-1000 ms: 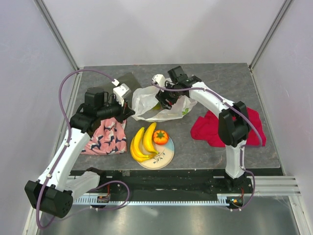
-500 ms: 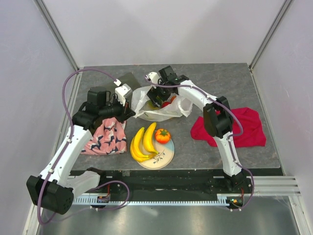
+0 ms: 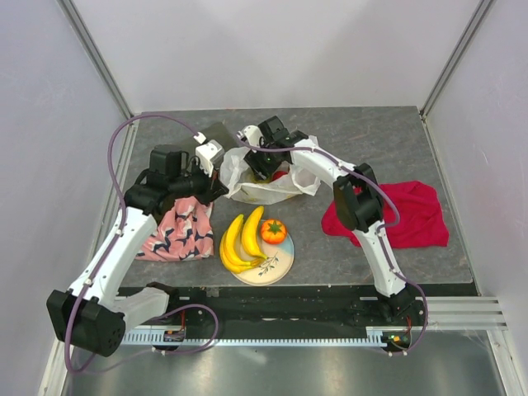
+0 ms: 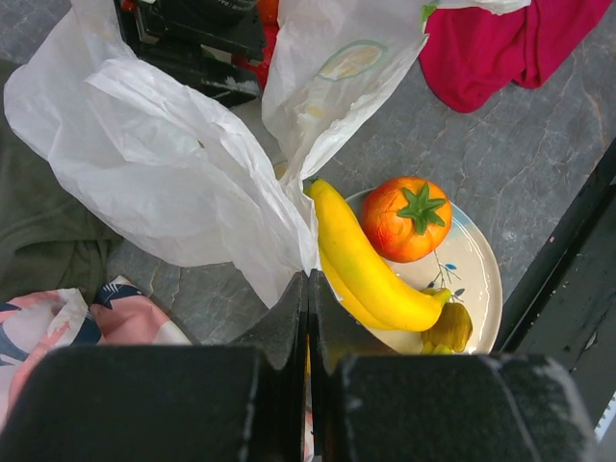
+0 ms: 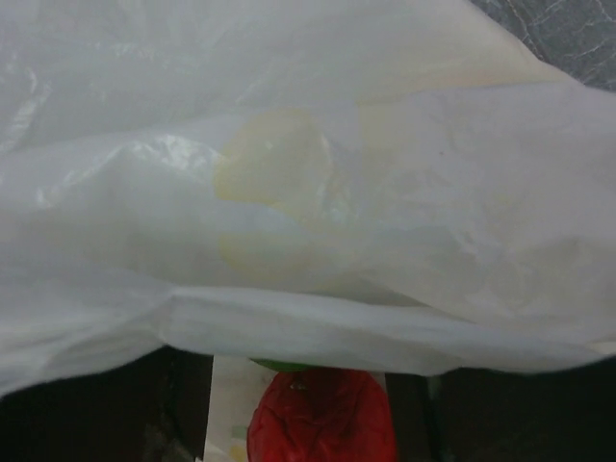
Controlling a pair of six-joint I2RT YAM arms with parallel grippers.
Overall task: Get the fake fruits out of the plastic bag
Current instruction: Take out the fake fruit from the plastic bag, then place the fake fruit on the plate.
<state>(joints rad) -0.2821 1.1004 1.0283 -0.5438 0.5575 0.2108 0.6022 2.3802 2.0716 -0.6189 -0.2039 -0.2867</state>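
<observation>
The plastic bag lies crumpled at the table's middle back. My left gripper is shut on the bag's left edge, and the left wrist view shows the pinch. My right gripper is inside the bag's mouth. In the right wrist view a red apple sits between its spread fingers, with a green sliver above it and bag film over the fingertips. Three bananas and a ribbed orange fruit lie on the plate.
A red cloth lies right of the bag. A pink patterned cloth lies under the left arm. A dark cloth lies left of the bag. Grey walls close in the table on three sides.
My right gripper has moved left and deeper into the bag's mouth. A red fruit now shows at the bag's opening. The left gripper has held its pinch on the bag.
</observation>
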